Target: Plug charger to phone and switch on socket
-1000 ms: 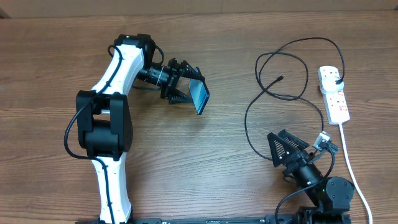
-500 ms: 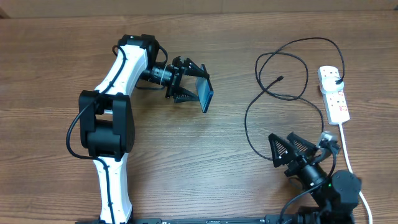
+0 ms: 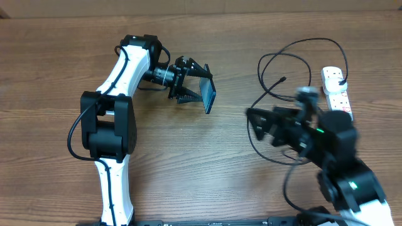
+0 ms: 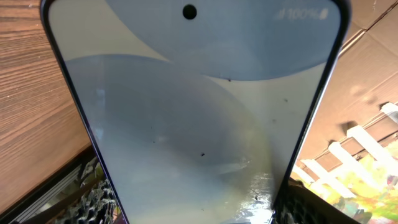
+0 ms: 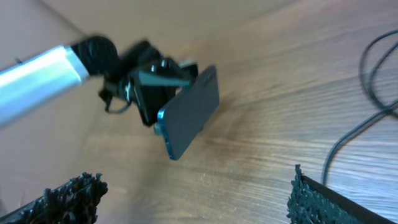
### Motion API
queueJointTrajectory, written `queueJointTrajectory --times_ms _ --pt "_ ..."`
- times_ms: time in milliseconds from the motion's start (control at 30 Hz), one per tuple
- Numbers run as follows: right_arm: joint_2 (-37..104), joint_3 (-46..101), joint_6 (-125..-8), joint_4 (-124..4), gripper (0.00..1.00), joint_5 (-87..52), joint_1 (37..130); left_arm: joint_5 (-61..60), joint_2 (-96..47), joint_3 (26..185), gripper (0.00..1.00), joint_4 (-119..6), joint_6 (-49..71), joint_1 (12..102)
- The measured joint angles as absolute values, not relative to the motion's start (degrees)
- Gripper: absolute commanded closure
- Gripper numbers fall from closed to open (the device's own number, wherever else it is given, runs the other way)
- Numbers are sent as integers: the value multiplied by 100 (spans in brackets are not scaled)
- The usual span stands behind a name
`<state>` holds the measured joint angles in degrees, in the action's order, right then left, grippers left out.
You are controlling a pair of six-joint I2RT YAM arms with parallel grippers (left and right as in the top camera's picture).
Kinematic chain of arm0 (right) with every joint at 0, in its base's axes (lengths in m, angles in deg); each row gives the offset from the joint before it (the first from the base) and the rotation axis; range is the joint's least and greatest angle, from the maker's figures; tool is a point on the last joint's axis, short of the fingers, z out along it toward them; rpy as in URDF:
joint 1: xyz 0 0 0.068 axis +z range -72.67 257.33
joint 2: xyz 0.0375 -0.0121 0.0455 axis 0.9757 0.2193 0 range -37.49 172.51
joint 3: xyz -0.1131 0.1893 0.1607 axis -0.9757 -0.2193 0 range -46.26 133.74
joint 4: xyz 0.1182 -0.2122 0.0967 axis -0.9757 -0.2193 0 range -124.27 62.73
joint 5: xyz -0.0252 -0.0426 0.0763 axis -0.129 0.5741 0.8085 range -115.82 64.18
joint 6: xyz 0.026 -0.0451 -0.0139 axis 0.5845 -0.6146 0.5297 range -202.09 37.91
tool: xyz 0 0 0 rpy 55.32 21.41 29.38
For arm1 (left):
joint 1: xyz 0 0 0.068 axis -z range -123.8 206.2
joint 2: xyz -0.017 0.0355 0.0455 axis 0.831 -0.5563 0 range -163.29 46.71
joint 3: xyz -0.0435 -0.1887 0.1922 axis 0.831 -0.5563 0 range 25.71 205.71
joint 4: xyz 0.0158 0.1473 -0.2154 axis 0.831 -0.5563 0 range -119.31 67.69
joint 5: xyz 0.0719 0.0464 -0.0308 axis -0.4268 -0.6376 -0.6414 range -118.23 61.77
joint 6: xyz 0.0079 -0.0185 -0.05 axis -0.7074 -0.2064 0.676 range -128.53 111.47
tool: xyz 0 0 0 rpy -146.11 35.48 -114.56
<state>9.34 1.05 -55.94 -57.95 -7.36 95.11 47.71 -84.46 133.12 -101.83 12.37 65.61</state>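
— Why do we have the phone up off the counter?

— Our left jaws are clamped across its width, so its short end hangs free and points toward our right arm. We judge that this leaves the charging port open to approach. In the left wrist view the screen fills nearly everything.

— And our right jaws?

— They are spread wide with nothing between them, and the phone is framed in the gap. In the overhead view that arm is blurred, between the phone and the charger.

— So the cable is untouched?

— It lies looped on the counter with its connector tip loose, well apart from the phone.

— Is anything holding something else?

— We see no boxes or trays. Only the socket holds anything: a white charger appears to be seated in its far outlet. We cannot tell the switch positions.
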Motion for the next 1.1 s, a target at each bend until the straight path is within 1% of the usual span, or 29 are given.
queueJointTrajectory --times_ms 133,233,300,633,767,867,1100 --pt "1719 324 -5629 -5686 0 -1750 10580 4769 -8446 13312 36 -10181 1226 6561" --pt "2331 359 -5651 -5109 0 -2633 11380 4769 -8446 13312 36 -10177 1224 6561" --pt "2554 367 -5646 -4801 0 -2790 11564 4767 -8446 13312 36 -10168 1222 6561" --pt "3773 415 -5642 -3500 1 -2865 11708 4780 -8446 13312 35 -10155 1200 6561" --pt "4265 420 -5642 -3028 10 -3092 11710 4784 -8446 13312 36 -10155 1178 6561" --pt "4512 420 -5661 -2781 14 -3243 11712 4784 -8446 13312 36 -10159 1122 6561" --pt "4930 422 -5670 -2210 27 -3569 11712 4787 -8446 13312 36 -10155 1073 6561"
